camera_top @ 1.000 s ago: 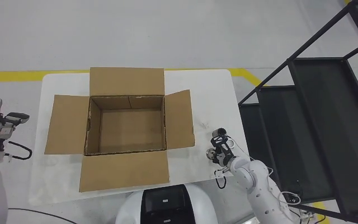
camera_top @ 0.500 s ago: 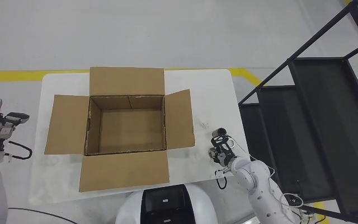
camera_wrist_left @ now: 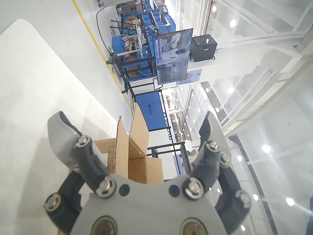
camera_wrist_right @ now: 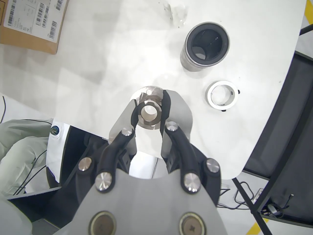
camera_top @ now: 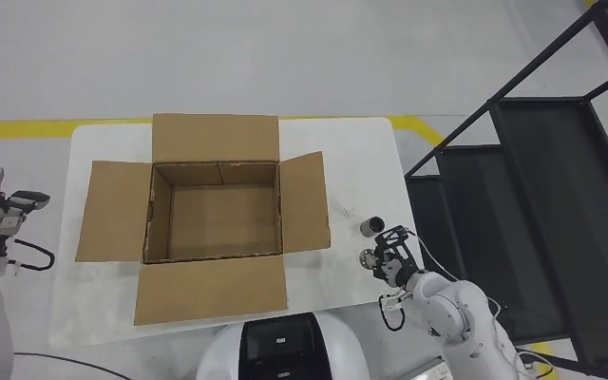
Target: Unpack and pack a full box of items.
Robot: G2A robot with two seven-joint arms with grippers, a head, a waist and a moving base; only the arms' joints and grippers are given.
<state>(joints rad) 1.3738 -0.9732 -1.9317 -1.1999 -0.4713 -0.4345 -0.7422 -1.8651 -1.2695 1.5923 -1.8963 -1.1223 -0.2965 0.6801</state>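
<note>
Three in number, cylinder (camera_wrist_right: pixel 205 47), ring (camera_wrist_right: pixel 221 95) and flanged piece (camera_wrist_right: pixel 149 91) stood by the table's (camera_top: pixel 356 161) right edge, outside the empty box (camera_top: pixel 216 138) (unpacked, I judged), the right claw (camera_wrist_right: pixel 149 113) pinching the flanged piece's hub, likely for repacking, the left claw (camera_wrist_left: pixel 135 121) gaping wide.

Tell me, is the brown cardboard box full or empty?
Empty. The top view shows the brown cardboard box with a bare floor, four flaps spread outward.
</note>
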